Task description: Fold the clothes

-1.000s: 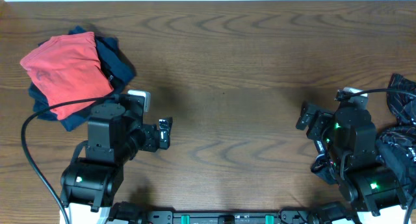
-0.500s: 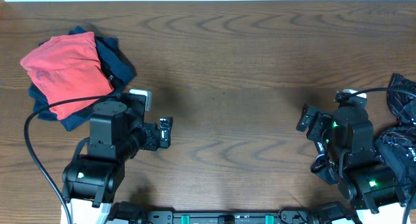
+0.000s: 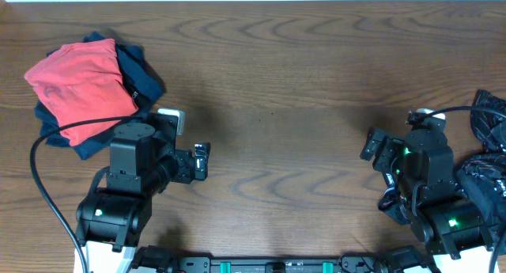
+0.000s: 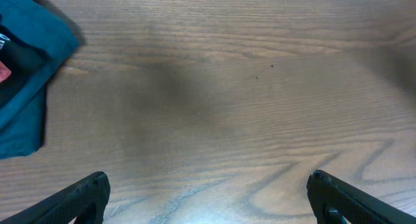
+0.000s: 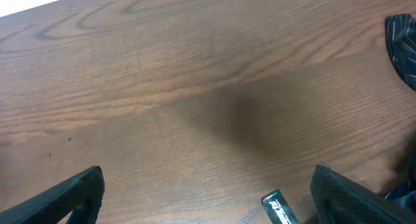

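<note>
A folded coral-red T-shirt (image 3: 83, 83) lies on top of folded navy shirts (image 3: 142, 77) at the table's far left; its lettering is hidden. A navy edge of that pile shows at the left of the left wrist view (image 4: 29, 81). A dark patterned garment (image 3: 489, 158) lies at the right edge beside the right arm, and its corner shows in the right wrist view (image 5: 402, 45). My left gripper (image 3: 201, 161) is open and empty over bare wood, to the lower right of the pile. My right gripper (image 3: 370, 143) is open and empty, left of the dark garment.
The wooden table (image 3: 277, 83) stretches between the two arms. A black cable (image 3: 47, 146) loops from the left arm across the pile's edge. A small black label tag (image 5: 281, 208) lies on the wood under the right gripper.
</note>
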